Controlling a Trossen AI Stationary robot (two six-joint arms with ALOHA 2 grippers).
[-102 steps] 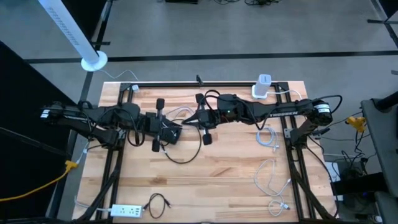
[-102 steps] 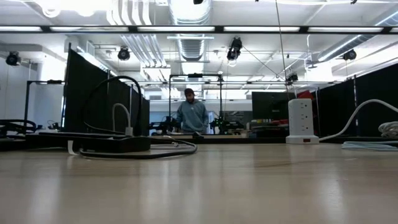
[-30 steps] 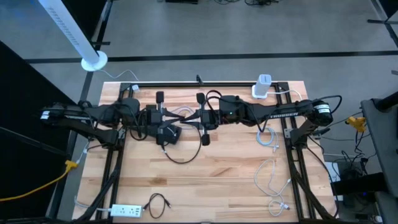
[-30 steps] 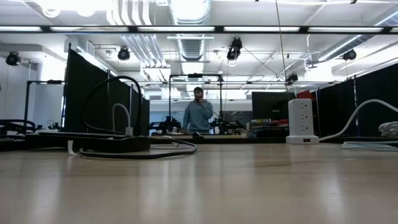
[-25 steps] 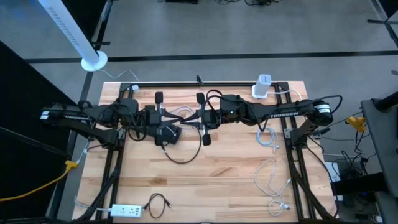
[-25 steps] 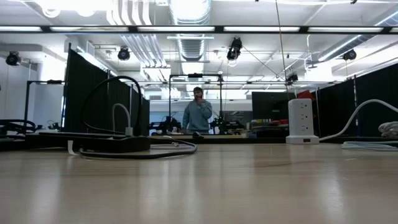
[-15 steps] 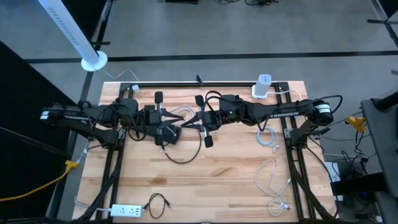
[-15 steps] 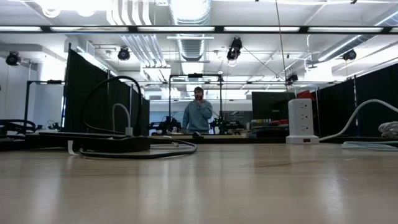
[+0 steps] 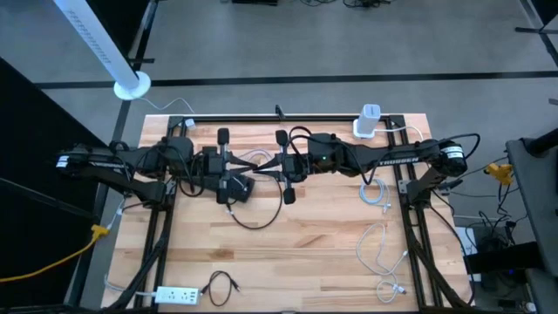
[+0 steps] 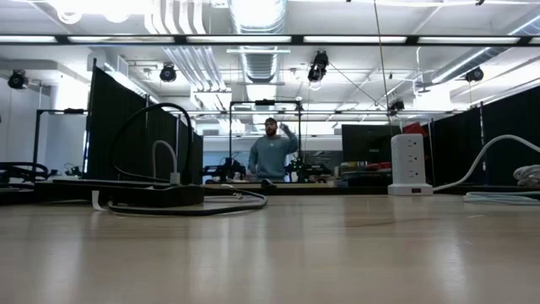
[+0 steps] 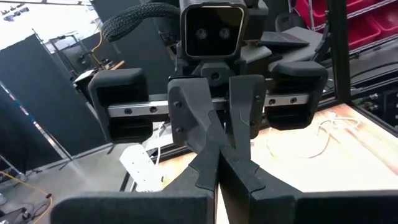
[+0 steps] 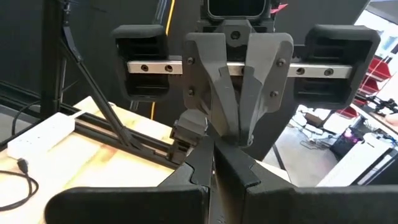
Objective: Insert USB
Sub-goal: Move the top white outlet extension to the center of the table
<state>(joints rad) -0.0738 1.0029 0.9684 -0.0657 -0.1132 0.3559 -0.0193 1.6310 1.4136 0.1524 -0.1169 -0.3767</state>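
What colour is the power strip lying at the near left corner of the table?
White. The power strip shows best in the high view.

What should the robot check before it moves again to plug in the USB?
1. Left tool shut, nothing seen in it: ok.
2. Right tool shut, nothing seen in it: ok.
3. The two tools clear of each other: cannot tell; their tips meet nose to nose above the table's middle.
4. A USB plug in hand: not ok, neither tool holds one.
5. Black cable free to pick up: ok, it lies loose beside the white power strip.
6. Person away from the table: ok, far behind it.
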